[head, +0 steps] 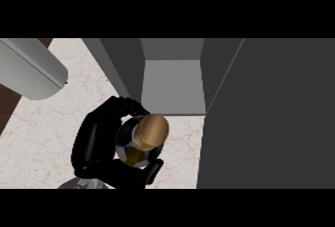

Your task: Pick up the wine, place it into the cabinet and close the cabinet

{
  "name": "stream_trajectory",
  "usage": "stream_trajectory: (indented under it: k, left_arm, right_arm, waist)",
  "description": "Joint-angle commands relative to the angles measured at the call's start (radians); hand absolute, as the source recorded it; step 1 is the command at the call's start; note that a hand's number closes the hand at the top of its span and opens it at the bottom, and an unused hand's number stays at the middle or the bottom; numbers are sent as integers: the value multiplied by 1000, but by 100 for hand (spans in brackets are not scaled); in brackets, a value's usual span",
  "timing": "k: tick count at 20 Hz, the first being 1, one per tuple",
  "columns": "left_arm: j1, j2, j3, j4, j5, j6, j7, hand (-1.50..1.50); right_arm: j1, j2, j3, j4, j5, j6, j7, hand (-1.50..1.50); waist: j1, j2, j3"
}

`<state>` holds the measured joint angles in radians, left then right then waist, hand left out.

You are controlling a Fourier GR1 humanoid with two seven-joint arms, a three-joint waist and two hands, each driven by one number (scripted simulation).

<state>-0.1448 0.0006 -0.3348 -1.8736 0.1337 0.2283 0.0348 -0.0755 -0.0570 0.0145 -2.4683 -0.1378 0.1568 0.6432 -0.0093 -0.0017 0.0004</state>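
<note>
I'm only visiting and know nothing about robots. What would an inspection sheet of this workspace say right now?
Surface: pale marbled counter top.
Job's things: dark wine bottle with gold cap, in front of the open grey cabinet, not yet inside; dark grey cabinet door stands open at the right.
Clutter: nothing seen.
Robot hands: black left robot hand curled round the bottle; right one not in view.
Cables: nothing seen.
Surroundings: pale grey cylinder at upper left, cannot tell what it is; brown strip along the left edge.
</note>
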Motion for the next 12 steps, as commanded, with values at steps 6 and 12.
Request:
stream_trajectory:
  k: [6,12]
  left_arm:
    - [-291,-1,-80,169,-6,263,43,150]
    - [-394,-1,-154,210,-17,415,94,150]
  right_arm:
    - [10,-7,-30,-122,-118,-9,73,-150]
    - [-48,-15,-80,-49,-142,-12,59,-150]
  waist:
    - [-8,1,0]
    - [-2,1,0]
